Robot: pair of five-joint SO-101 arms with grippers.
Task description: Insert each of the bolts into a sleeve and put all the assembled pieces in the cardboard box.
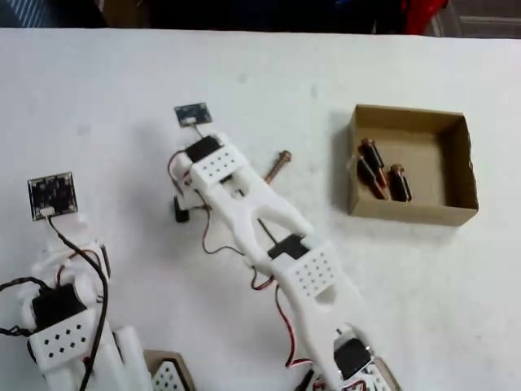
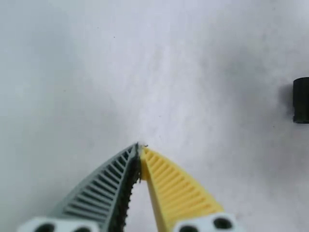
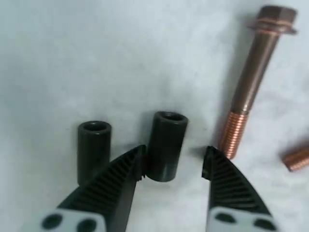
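Sleeve [image 3: 165,145] stands inside right claw [image 3: 175,157], spread apart.

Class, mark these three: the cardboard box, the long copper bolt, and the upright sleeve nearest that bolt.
cardboard box [image 1: 411,130]: high view, inner far wall.
bolt [image 3: 254,67]: right wrist view, smooth shank.
sleeve [image 3: 166,145]: right wrist view, side wall.

robotics lab bench, indoor: one white table [image 1: 122,90], two white plastic arms [image 1: 313,277] with exposed red and black wiring [image 1: 282,322], small bare circuit boards [image 1: 52,194] at their ends, one cardboard box [image 1: 407,213].
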